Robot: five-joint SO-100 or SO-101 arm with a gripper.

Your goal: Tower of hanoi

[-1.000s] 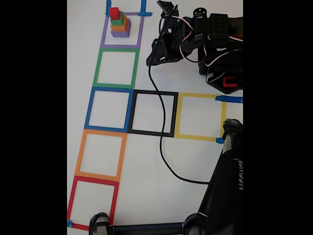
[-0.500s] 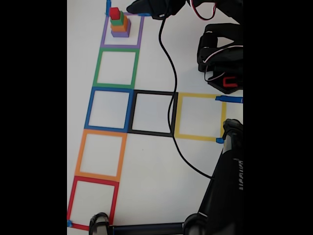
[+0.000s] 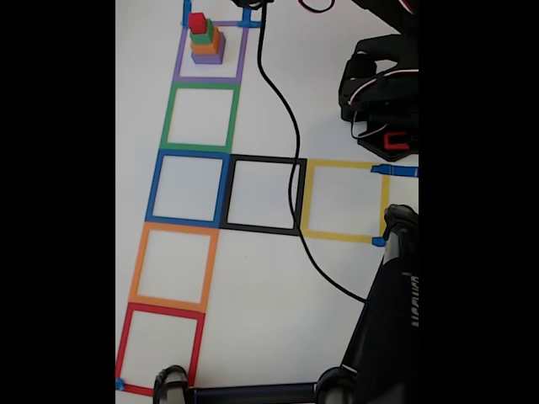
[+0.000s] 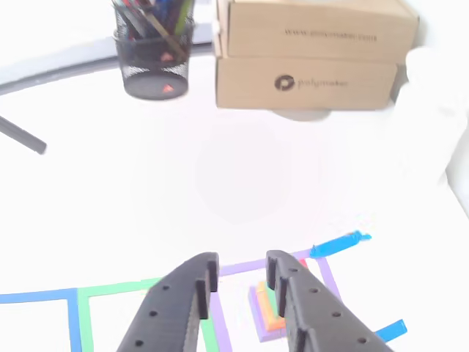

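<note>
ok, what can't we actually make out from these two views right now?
- Gripper, other view: jaws apart, arm behind cut off by the bottom edge.
- Cube stack, other view: partly hidden behind the right jaw, washed out; red cube barely visible.
- Fixed view: stack small; arm leaves the top edge.

A bright white table [image 4: 242,176] holds two stacked cardboard boxes [image 4: 311,55] and a mesh pen cup [image 4: 154,55].

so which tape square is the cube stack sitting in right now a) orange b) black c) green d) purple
d, in the fixed view the cube stack stands inside the purple tape square, at the top end of the column of squares.
</note>
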